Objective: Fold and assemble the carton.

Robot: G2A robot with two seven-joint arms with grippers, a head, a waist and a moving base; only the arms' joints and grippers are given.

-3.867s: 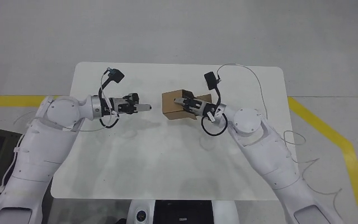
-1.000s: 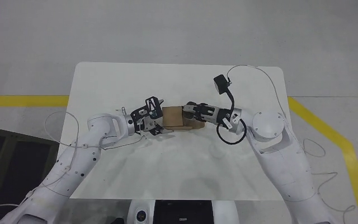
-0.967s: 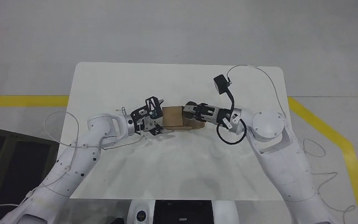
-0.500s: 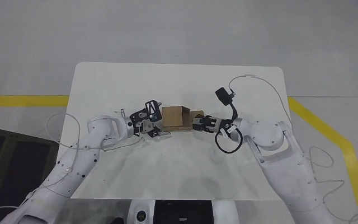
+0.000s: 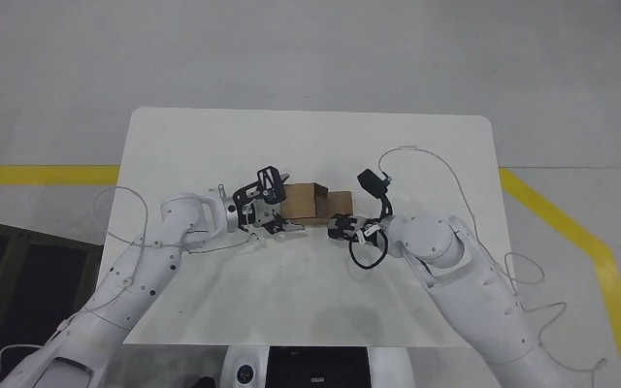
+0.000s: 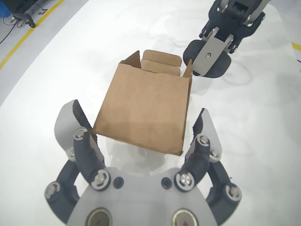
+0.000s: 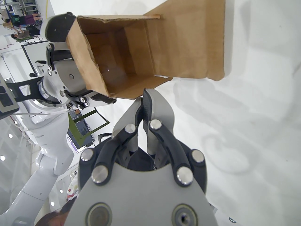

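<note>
Your carton [image 5: 304,199] lies on its side near the middle of the table [image 5: 194,145], open end toward 3 o'clock.
Your left gripper [image 6: 138,118], at its 9 o'clock, has its fingers spread astride the closed end. Your right gripper [image 7: 144,99], at its 4 o'clock, has its fingers pressed together, tips against a side flap [image 6: 188,70].

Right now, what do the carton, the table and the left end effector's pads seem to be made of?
Carton: brown cardboard, matte, with fold creases and raw, slightly ragged edges.
Table: white, smooth, faintly glossy with scuff marks; laminate or painted board, the look leaves it open.
Left end effector pads: black, ribbed, likely rubber, on silvery metal-looking fingers with screws.
</note>
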